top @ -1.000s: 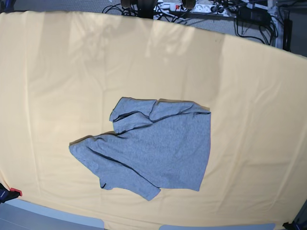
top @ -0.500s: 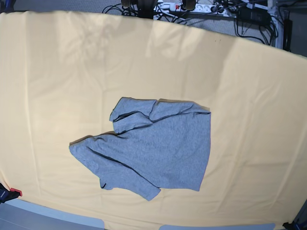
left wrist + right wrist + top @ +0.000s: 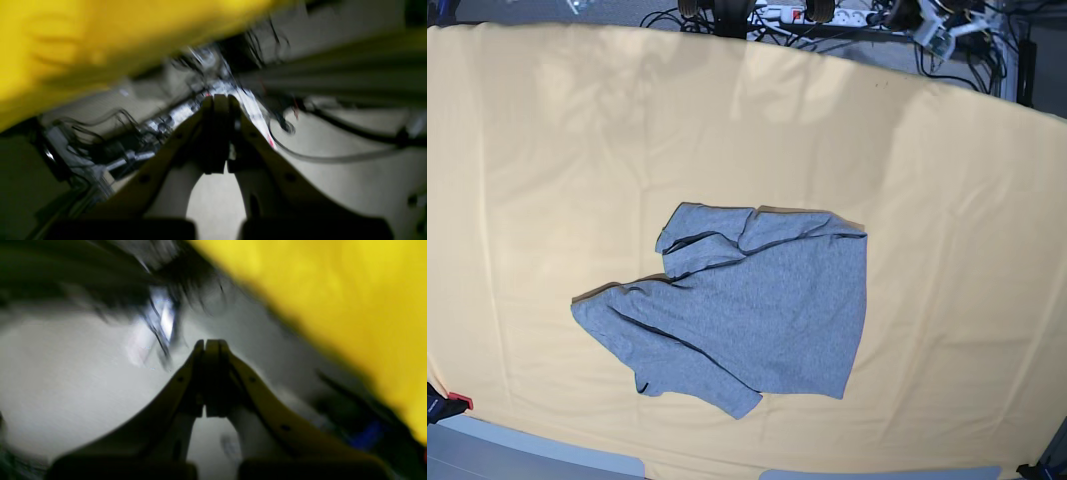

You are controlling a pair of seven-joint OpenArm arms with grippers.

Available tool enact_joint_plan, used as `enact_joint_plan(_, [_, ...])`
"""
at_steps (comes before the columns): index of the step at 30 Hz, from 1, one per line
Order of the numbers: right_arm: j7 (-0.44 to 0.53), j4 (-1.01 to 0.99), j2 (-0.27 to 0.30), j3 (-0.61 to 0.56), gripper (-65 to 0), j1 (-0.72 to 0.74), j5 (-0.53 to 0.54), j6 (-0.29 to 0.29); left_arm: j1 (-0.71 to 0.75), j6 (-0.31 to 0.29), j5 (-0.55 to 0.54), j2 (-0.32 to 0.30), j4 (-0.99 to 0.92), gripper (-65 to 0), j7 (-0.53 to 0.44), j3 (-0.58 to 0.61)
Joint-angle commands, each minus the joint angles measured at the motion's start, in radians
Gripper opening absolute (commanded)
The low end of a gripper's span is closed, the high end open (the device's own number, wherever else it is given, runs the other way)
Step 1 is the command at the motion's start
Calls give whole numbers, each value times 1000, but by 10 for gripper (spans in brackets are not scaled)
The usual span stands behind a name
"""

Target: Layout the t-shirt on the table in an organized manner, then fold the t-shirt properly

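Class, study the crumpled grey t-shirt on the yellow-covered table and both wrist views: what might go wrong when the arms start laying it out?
1. The t-shirt lies bunched with folded-over layers near its top edge, so a pinch may catch several layers and drag the heap instead of spreading it.
2. Both the left gripper and the right gripper look shut; descending like that would push the cloth.
3. The table cover is itself cloth and could be pinched along with the shirt.

I am working in what looks like a lab or test room. The table [image 3: 517, 150] is draped in one big pale yellow-orange cloth, like a set-up work surface. Beyond the table's far edge I see a grey floor with tangled black cables [image 3: 677, 17] and white power strips [image 3: 852, 15]. Both wrist views show blurred wiring on that floor beside the table.
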Motion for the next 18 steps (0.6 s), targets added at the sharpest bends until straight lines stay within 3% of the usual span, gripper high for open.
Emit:
enact_joint_plan(1, [32, 17, 3, 24, -650, -19, 12, -4, 16, -25, -44, -6, 34, -650, -14, -29])
enact_joint_plan(5, [50, 17, 3, 103, -650, -19, 14, -4, -16, -59, -139, -6, 63, -650, -15, -111])
enact_joint_plan(10, [97, 17, 3, 171, -650, 16, 13, -4, -121, -58, -154, -6, 63, -650, -15, -124])
enact_joint_plan(18, [148, 17, 3, 187, -650, 226, 13, -3, -356, -60, -230, -6, 63, -650, -15, -111])
